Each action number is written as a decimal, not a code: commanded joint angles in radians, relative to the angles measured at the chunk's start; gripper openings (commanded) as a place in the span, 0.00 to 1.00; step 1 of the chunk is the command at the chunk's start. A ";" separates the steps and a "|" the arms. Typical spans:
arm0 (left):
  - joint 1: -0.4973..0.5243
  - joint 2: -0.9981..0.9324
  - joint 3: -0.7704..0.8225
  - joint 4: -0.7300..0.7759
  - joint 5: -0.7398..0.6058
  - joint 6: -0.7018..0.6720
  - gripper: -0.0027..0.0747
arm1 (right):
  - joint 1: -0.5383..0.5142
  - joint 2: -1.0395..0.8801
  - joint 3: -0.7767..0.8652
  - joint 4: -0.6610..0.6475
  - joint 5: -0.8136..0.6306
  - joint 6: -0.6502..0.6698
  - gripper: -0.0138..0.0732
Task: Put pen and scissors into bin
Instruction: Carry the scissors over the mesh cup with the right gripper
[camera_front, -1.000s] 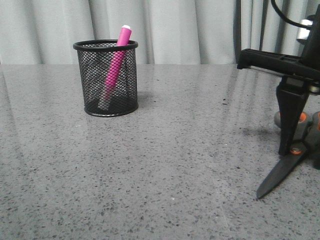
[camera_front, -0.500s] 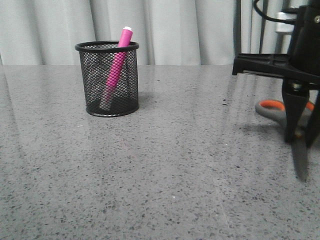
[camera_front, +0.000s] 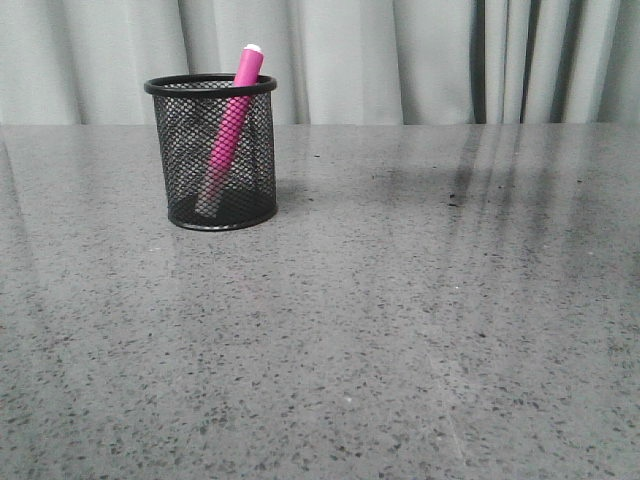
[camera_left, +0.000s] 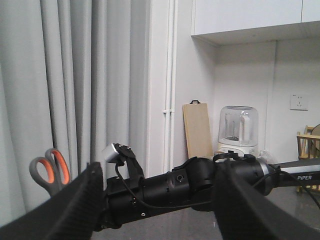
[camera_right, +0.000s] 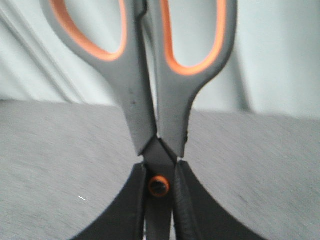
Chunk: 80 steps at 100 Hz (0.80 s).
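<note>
You see the right gripper (camera_right: 159, 210) clamped on the grey, orange-lined scissors (camera_right: 150, 95); the left gripper's (camera_left: 155, 210) fingers stand apart. The pink pen (camera_front: 228, 130) leans inside the black mesh bin (camera_front: 211, 152).

The right pincer (camera_right: 159, 210) is clamped on the scissors (camera_right: 150, 75) at their pivot, handles standing upright above the fingers (camera_right: 127, 210). The right arm (camera_left: 185, 187) stretches out level. The left pincer (camera_left: 157, 220) stands spread wide, holding nothing.
</note>
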 joint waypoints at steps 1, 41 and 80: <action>-0.008 0.007 -0.029 0.000 -0.045 -0.009 0.59 | 0.001 0.018 -0.034 -0.063 -0.240 -0.010 0.07; -0.008 -0.004 -0.029 0.009 -0.026 -0.009 0.59 | 0.001 0.232 0.020 -0.271 -0.537 -0.013 0.07; -0.008 -0.008 -0.029 0.017 -0.026 -0.009 0.59 | -0.001 0.239 0.119 -0.297 -0.538 -0.022 0.10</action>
